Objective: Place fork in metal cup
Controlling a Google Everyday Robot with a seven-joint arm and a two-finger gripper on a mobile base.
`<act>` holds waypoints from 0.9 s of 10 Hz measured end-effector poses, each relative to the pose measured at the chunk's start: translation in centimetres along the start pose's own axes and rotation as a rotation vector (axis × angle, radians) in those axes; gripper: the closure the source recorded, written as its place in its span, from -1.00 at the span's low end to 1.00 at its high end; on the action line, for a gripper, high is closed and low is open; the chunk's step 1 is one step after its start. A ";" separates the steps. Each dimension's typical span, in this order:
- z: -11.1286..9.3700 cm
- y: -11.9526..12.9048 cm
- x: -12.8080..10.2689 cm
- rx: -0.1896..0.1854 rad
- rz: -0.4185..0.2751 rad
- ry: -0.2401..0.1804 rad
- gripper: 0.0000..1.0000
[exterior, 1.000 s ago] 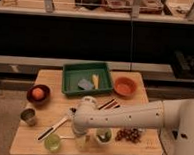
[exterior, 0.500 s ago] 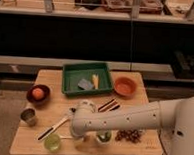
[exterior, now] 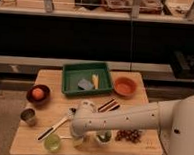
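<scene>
Since a second ago little has changed on my screen. The white robot arm (exterior: 133, 117) reaches in from the right across the front of the light wooden table (exterior: 50, 81) much as before, and its gripper (exterior: 77, 140) has drifted slightly left. It now hangs low over the front edge, between the translucent green cup (exterior: 52, 143) and the pale cup with green contents (exterior: 104, 138). I cannot tell whether the gripper is open, closed or holding anything, because the wrist hides it from me.

I cannot pick out the small all-silver fork either; the arm covers that part of the table. The small dull grey metal cup (exterior: 28, 117) stands upright at the left edge, well apart from the gripper, where it stood earlier.

The long brush-like utensil with the black handle (exterior: 54, 128) lies slantwise just left of the wrist, unmoved. The green rectangular tray (exterior: 88, 66), the orange bowl (exterior: 125, 86), the dark bowl (exterior: 45, 91) holding an orange fruit (exterior: 37, 93) and the dark cluster of small round fruit (exterior: 129, 136) all sit as before.
</scene>
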 end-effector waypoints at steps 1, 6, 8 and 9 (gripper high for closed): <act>-0.1 0.0 0.0 -0.001 0.000 0.001 0.14; -0.7 0.4 -0.6 -0.011 0.006 0.006 0.49; -2.4 1.3 -2.5 -0.030 0.019 0.009 0.49; -2.8 1.3 -2.7 -0.032 0.022 0.012 0.49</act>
